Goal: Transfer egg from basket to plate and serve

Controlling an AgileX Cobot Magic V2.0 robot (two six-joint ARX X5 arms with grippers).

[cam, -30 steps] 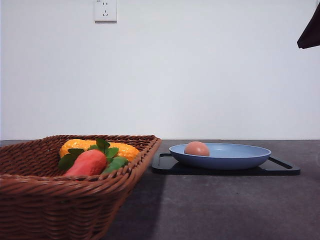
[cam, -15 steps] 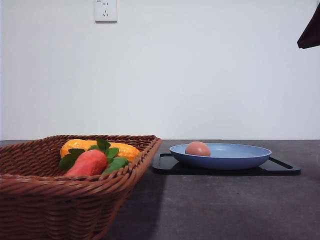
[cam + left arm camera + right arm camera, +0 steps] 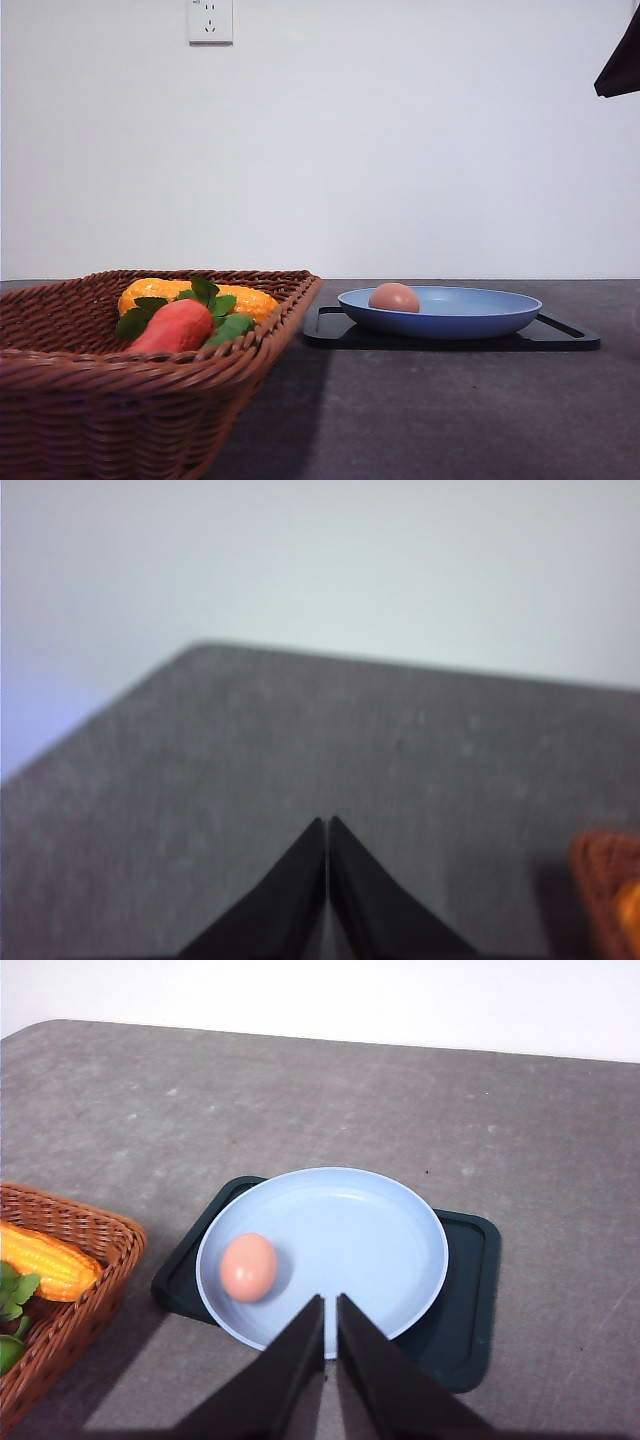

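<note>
The pinkish-brown egg lies in the blue plate, toward its left side. The right wrist view shows the same egg resting on the plate. My right gripper hovers above the plate's near rim, shut with nothing between its fingers and apart from the egg. The woven basket stands at the front left, and its corner also appears beside the plate. My left gripper is shut and empty over bare grey table, with an orange-brown basket edge beside it.
The plate sits on a flat black tray with handles. Inside the basket lie an orange-red carrot toy with green leaves and a yellow corn cob. A dark shape hangs at the upper right. Grey tabletop surrounds the tray.
</note>
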